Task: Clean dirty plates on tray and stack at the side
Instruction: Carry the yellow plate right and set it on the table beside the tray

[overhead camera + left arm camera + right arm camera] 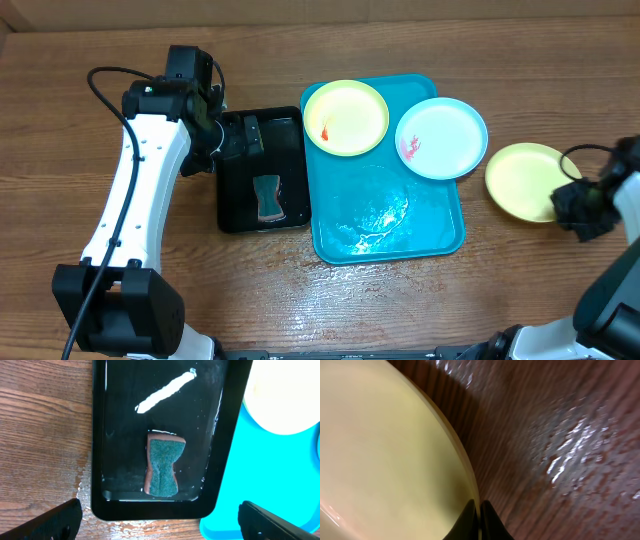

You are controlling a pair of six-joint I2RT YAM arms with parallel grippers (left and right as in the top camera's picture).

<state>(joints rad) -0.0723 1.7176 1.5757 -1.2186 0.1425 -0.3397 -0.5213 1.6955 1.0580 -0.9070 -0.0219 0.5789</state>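
Three plates in view: two on the tray, one off it.

Far left: left gripper (160, 511) hangs over the black tray (232, 205), jaws spread wide, nothing between them. Sponge (162, 466) lies flat in that tray below the gripper, green scouring side up, waisted shape, not touched.

Centre: black tray sits just beside the left rim of the turquoise tray (440, 228); the edges look to be touching. Tray floor is wet and shiny in its near half. Yellow plate (345, 117) sits in the tray's far left corner with a small red-orange smear on its left side. White plate (441, 138) is beside it at the far right corner, its edge overhanging the tray's right rim, with a reddish smear on its left side.

Right: third plate (522, 180), pale yellow with no smear visible, is held above the wooden table (400, 300), clear of the tray. Right gripper (479, 519) is at this plate's right edge, fingers pinched tight with the rim running between them.
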